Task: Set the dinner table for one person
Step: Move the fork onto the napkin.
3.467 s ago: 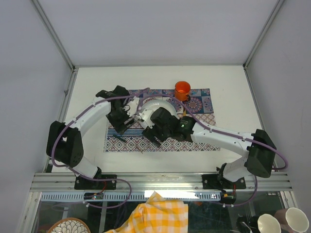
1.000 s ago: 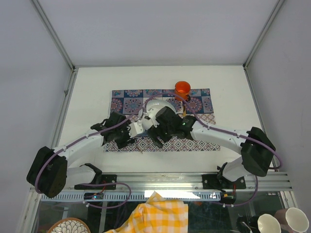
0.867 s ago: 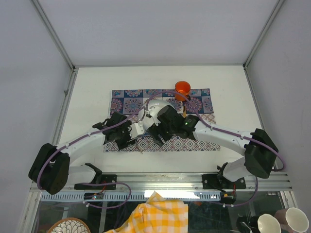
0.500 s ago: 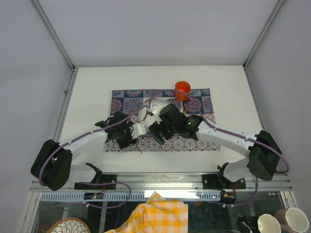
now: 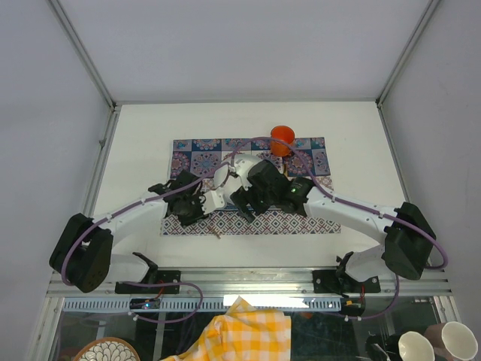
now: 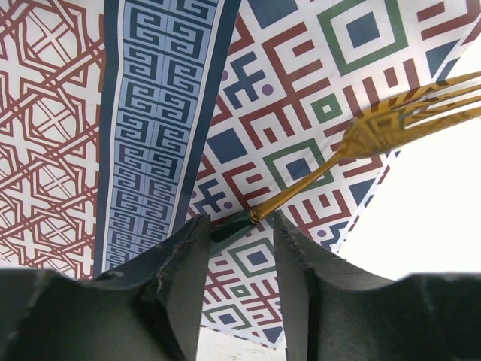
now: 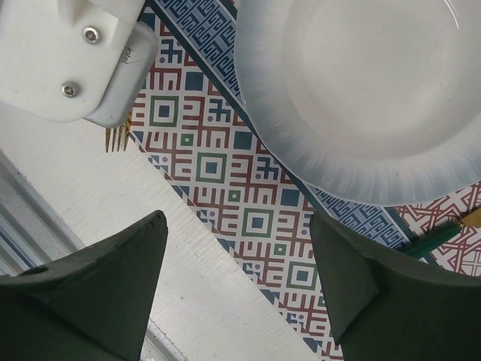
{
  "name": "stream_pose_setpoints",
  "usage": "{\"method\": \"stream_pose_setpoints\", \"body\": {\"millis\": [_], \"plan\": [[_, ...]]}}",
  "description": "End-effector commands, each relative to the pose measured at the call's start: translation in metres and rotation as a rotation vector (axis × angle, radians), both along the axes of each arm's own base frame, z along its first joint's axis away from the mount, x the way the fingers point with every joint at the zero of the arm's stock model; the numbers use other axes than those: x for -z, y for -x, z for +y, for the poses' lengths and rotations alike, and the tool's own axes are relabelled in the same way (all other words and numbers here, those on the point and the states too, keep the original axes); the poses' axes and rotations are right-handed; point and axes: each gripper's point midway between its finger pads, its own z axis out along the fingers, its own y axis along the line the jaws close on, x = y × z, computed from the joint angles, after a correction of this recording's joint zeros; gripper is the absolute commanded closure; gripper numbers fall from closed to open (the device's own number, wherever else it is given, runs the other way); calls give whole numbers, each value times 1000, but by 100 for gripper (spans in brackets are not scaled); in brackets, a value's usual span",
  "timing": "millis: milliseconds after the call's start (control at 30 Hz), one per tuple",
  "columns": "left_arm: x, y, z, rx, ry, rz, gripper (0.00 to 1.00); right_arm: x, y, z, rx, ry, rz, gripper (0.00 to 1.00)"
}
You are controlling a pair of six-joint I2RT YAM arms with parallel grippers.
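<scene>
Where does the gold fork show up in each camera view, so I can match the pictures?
Top external: only the tip of the fork shows, at the patterned cloth's near edge, left of centre.
Left wrist: centre right, handle between the fingers, tines past the cloth's edge.
Right wrist: just tines, far left, under the white housing.
Shared landmark: the patterned cloth's near edge.

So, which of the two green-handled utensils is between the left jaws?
The gold fork, tines past the placemat's edge: the front of its handle lies between the left gripper's jaws. The other utensil lies beyond the plate, untouched.
</scene>
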Motion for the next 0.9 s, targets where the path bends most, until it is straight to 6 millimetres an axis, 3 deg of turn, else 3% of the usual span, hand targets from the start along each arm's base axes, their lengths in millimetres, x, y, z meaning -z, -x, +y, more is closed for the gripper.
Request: {"method": "stream_pose_setpoints", "body": {"millis": [0,67,167,600,867], "plan": [[-7,-5,-7,40,-12,-6,63,-27,-14,15,17,-101,-65,20],[-6,-6,-9,40,-13,2,68,-27,-14,14,20,-99,-66,20],[-6,-13,-8,16,-23,-16,97,-26,-14,12,23,-96,-67,20],[-10,-7,-7,-6,12,-34,100,-26,-18,10,34,-95,-68,20],[-13,-1,8,-60,-46,-25,100,-22,-17,13,25,-97,-52,20]]}}
